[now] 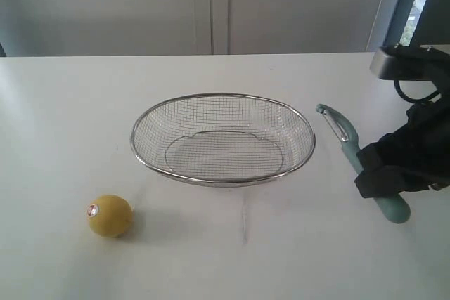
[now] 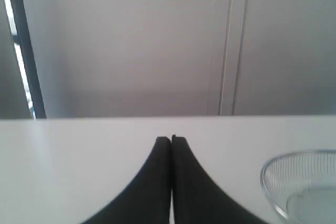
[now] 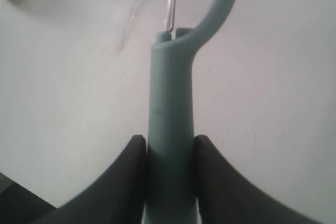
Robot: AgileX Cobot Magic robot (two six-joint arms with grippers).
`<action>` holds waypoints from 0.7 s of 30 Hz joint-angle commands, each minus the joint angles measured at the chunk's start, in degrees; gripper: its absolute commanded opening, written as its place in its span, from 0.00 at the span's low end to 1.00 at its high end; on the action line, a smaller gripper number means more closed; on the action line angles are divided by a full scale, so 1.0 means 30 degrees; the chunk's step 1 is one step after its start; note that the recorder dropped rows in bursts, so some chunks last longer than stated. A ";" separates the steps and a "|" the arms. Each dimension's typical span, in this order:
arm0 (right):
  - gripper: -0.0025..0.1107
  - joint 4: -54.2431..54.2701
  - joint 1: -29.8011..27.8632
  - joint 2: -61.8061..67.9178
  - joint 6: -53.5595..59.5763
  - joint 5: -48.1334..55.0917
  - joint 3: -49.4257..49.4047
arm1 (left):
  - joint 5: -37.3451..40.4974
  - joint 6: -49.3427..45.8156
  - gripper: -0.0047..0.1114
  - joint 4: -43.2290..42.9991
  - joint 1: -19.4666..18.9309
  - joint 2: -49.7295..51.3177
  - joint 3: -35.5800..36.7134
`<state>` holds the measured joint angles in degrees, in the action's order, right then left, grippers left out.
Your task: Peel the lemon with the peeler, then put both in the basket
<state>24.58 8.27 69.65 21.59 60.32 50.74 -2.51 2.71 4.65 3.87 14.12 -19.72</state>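
Peeler point(image 1: 344, 138) is in the air over the right side of the table point(image 1: 70, 103), its handle pinched in the right hand point(image 3: 169, 148). Lemon point(image 1: 110, 216) sits near the front left corner, in front of the basket point(image 1: 222, 181). The left hand point(image 2: 171, 142), pressed together, is probably nearer to it.

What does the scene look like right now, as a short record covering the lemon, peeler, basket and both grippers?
lemon: on the table, front-left of the basket in the exterior view, apart from it, sticker showing
peeler: right of the basket, outside it
basket: mid-table, nothing in it
left gripper: shut, holding nothing
right gripper: closed on the peeler's handle
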 commanded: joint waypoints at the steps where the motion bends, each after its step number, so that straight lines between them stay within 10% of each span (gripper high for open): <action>1: 0.02 0.0083 -0.0093 -0.0136 0.0227 -0.0167 -0.0058 | 0.3605 -0.0248 0.04 -0.0238 0.0092 0.0627 -0.0794; 11: 0.02 0.0083 -0.0093 -0.0136 0.0227 -0.0167 -0.0058 | 1.0391 -0.1967 0.04 -0.0293 0.0092 0.5116 -0.4529; 21: 0.02 0.0083 -0.0093 -0.0136 0.0227 -0.0167 -0.0058 | 1.4110 -1.1476 0.04 0.8372 0.1106 1.0736 -0.7183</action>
<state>24.58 8.27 69.65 21.59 60.32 50.74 37.72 -23.90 22.38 5.15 43.04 -39.96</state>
